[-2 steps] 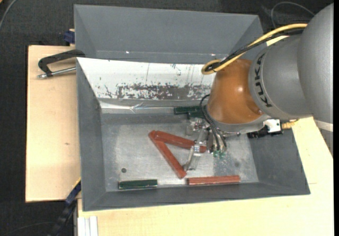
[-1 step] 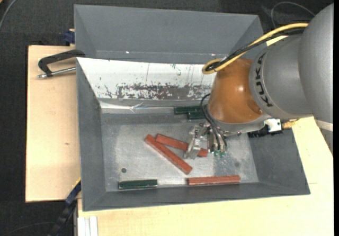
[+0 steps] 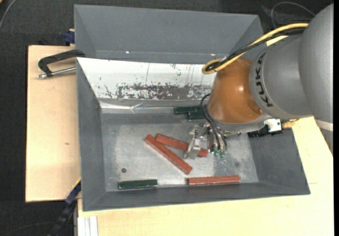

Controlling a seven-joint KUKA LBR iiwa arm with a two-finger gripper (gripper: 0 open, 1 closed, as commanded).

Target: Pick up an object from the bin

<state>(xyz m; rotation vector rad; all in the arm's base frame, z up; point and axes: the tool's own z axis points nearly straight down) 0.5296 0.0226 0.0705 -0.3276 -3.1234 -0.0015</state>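
Note:
My gripper [image 3: 197,145] hangs below the orange cover, low over the middle right of the bin floor. Its fingertips are at the right end of a red-brown stick [image 3: 170,141] that lies crossed over a second, longer red-brown stick [image 3: 168,154]. Whether the tips touch or pinch that stick cannot be made out. A dark green stick [image 3: 188,110] lies just behind the gripper by the back wall, partly hidden by the cover.
Another red-brown stick [image 3: 213,180] lies along the front wall at the right. A dark green stick [image 3: 137,183] lies by the front wall at the left. The arm and its orange cover fill the bin's right side.

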